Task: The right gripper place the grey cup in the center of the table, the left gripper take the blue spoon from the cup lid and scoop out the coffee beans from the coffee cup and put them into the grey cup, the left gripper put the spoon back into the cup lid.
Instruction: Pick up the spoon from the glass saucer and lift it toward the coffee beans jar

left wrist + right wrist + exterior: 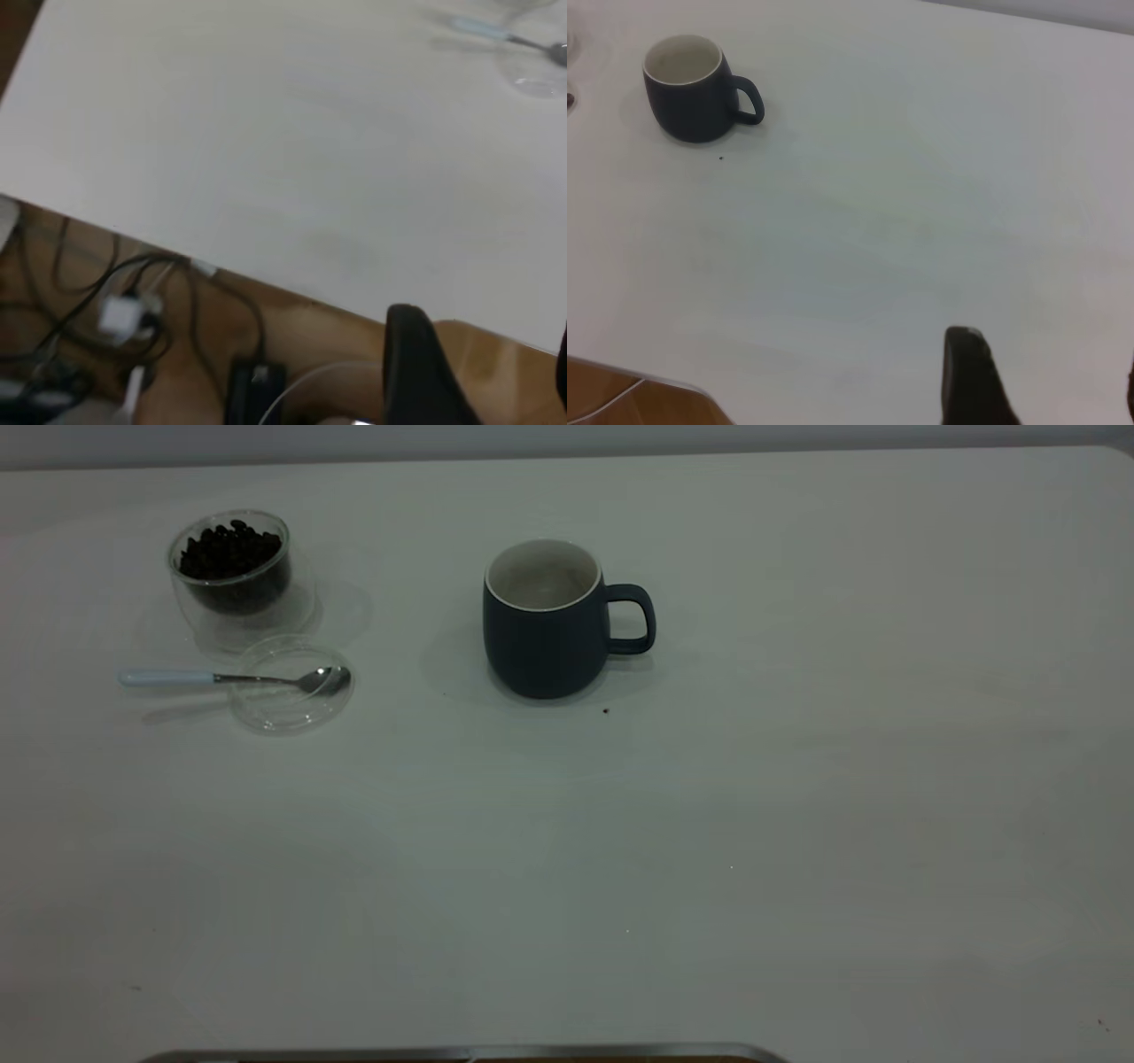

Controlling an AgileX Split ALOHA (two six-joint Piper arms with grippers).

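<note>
**Spoon pickup pending, grey cup standing mid-table**

The grey cup [547, 622] is seen upright near the middle of the white table [797, 824], its handle turned toward the right arm's side, so the placing step is judged done. The glass coffee cup [232, 567], filled with coffee beans [229, 551], stands well apart from it on the left arm's side. Just beside it lies the clear cup lid [291, 684], with the bowl of the blue spoon [232, 678] resting in it and the pale blue handle projecting outward over the table. One stray bean [606, 710] lies close to the grey cup.

Neither gripper appears in the exterior view. The left gripper [478, 372] is held back over the table edge, and the right gripper [1041, 381] over bare table; both are released, nothing between the fingers.

For the next step, the spoon handle should be taken near its free end, clear of the lid, and lifted level so that the light lid is not dragged or tipped.
</note>
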